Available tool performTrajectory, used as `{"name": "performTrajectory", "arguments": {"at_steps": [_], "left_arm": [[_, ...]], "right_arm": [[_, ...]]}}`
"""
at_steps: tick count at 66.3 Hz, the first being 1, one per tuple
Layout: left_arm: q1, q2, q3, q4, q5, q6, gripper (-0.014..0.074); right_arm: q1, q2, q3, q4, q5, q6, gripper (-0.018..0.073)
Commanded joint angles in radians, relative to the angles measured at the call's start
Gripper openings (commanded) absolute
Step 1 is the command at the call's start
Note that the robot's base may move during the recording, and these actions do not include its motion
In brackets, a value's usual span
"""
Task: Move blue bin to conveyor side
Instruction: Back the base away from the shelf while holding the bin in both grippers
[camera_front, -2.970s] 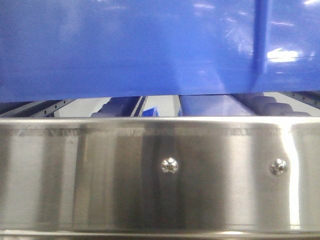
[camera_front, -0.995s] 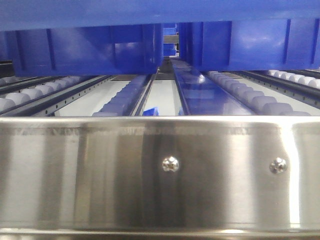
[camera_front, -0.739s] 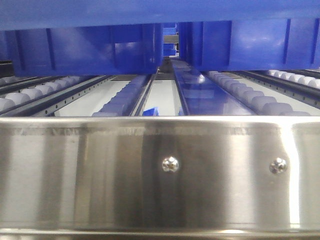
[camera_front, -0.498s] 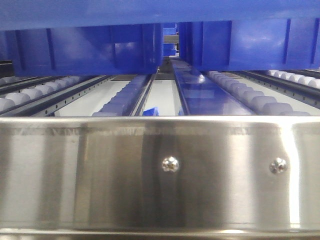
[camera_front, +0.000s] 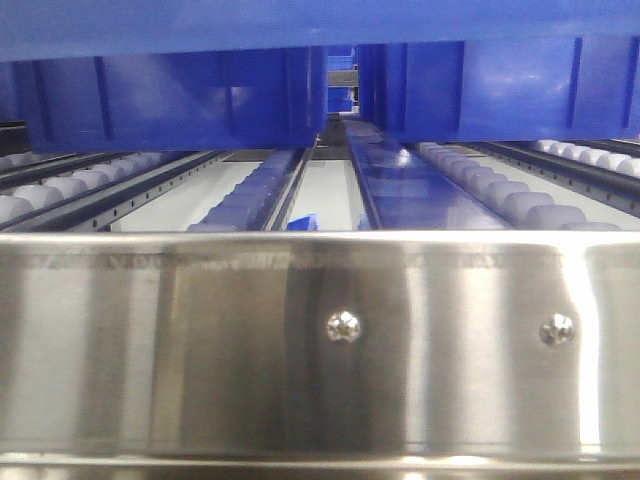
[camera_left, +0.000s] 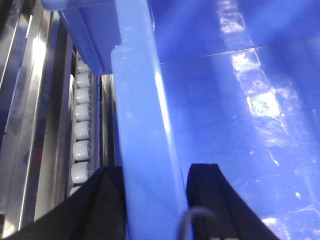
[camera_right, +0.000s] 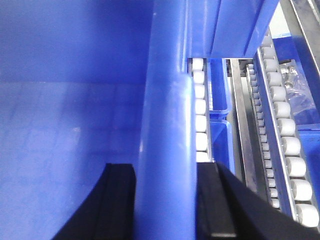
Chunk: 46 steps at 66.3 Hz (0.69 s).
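The blue bin (camera_front: 300, 22) shows only as a glossy blue strip along the top of the front view, held above the roller rack. My left gripper (camera_left: 155, 171) is shut on the bin's left rim (camera_left: 142, 115), one black finger outside and one inside the wall. My right gripper (camera_right: 165, 170) is shut on the bin's right rim (camera_right: 167, 100) in the same way. The bin's inside floor fills much of both wrist views. The conveyor is out of view.
A shiny steel rail (camera_front: 200, 340) spans the front view close to me. Behind it run pale roller tracks (camera_front: 520, 200). Two darker blue crates (camera_front: 170, 100) (camera_front: 500, 90) stand further back on the rack. Rollers (camera_left: 82, 130) (camera_right: 200, 115) lie beside each bin wall.
Earlier the bin's wall filled the upper half of the front view; it has risen to a strip at the top. Over the last second almost nothing has moved.
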Motion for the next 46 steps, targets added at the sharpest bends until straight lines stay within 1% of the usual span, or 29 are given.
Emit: {"name": "performTrajectory", "arguments": {"at_steps": [1,29,46], "left_arm": [[-0.011,-0.026,-0.015,-0.021,-0.075,0.016,-0.0019],[-0.011,-0.026,-0.015,-0.021,-0.075,0.016,-0.0019],[-0.011,-0.026,-0.015,-0.021,-0.075,0.016,-0.0019]], "right_arm": [[0.004,-0.024,-0.014,0.008,-0.114,-0.009,-0.0081],[0.004,-0.024,-0.014,0.008,-0.118,-0.009,-0.0081],[0.004,-0.024,-0.014,0.008,-0.147,-0.009,-0.0081]]}}
